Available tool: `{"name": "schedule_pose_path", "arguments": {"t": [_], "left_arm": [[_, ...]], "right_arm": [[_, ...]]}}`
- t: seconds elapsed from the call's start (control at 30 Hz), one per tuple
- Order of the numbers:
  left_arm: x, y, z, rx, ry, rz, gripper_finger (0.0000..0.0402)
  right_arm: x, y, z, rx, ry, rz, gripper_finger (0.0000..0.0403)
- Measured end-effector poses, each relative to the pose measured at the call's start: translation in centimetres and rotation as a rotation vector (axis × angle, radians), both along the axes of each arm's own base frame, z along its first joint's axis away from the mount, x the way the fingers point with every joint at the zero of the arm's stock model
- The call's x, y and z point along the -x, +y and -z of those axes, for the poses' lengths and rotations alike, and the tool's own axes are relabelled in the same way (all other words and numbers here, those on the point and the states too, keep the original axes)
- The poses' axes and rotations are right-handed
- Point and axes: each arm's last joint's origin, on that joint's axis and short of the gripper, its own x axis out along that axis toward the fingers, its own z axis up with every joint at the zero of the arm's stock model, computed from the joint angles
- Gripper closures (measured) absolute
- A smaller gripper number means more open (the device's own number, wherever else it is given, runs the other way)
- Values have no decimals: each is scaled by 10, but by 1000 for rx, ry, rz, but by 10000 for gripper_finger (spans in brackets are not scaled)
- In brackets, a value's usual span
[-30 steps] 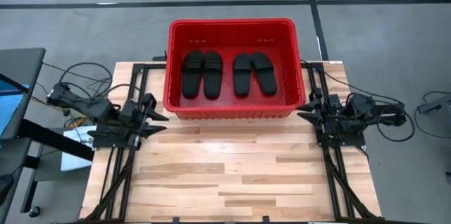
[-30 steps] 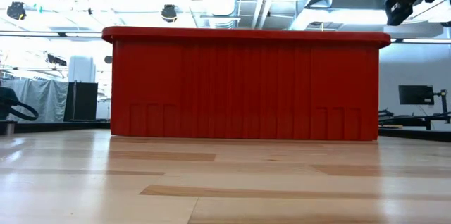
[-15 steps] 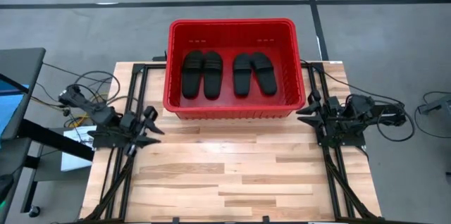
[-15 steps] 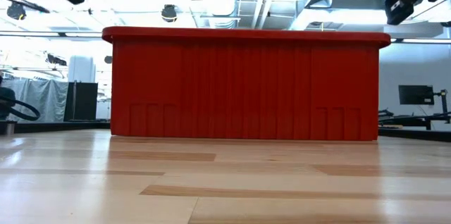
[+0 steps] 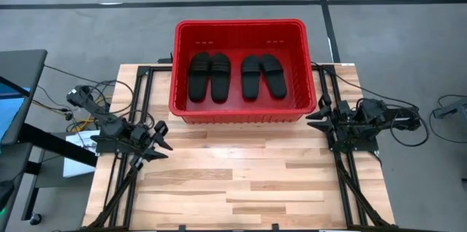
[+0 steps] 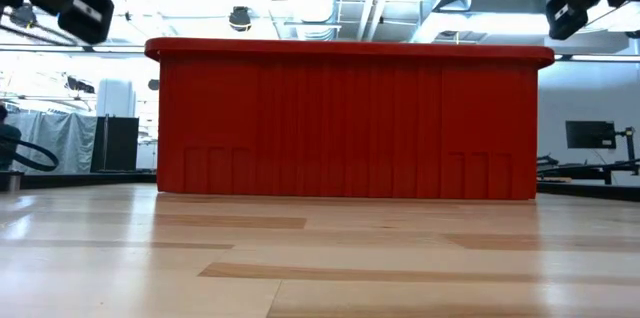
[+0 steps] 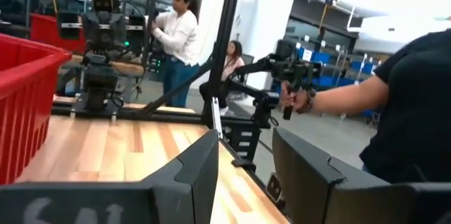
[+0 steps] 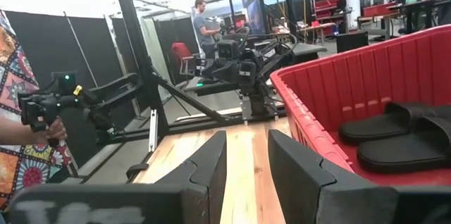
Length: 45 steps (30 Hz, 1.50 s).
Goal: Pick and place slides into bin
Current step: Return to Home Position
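The red bin stands at the table's far middle; it also shows in the low view. Four black slides lie flat on its floor, soles down, in two pairs: a left pair and a right pair. The right wrist view shows two of them inside the bin. My left gripper is open and empty over the table's left side, nearer than the bin's front left corner. My right gripper is open and empty beside the bin's front right corner.
Bare wooden tabletop lies in front of the bin. Black frame rails run along both table sides. The wrist views show people beyond the table, one forearm holding a hand controller and a hand holding another.
My left gripper has gone toward the table's near edge, away from the bin's front left corner, and has come into the low view at upper left. The slides and bin have stayed put.
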Motion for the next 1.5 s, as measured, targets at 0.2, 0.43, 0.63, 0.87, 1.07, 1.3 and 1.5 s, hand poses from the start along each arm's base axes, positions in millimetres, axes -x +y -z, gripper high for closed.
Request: {"name": "schedule_pose_path", "arguments": {"t": [0.2,0.43,0.63,0.87,1.07,1.3,1.5], "left_arm": [[2,-2,3,26,-17,-21,276],[4,-3,2,28,-25,-58,276],[4,-3,1,37,-31,-64,276],[4,-2,0,24,-46,-110,276],[4,-2,0,26,-47,-112,276],[4,-2,0,27,-47,-112,276],[4,-2,1,34,-28,-101,276]], "right_arm": [[0,1,3,-20,28,-18,305],[-8,3,16,-24,25,-51,305],[-16,5,27,-10,-54,-70,305],[-15,8,28,-4,-49,-122,305],[-14,12,28,-16,-35,-193,305],[-4,15,11,-7,-29,-265,305],[-2,22,11,-94,-7,-387,305]]}}
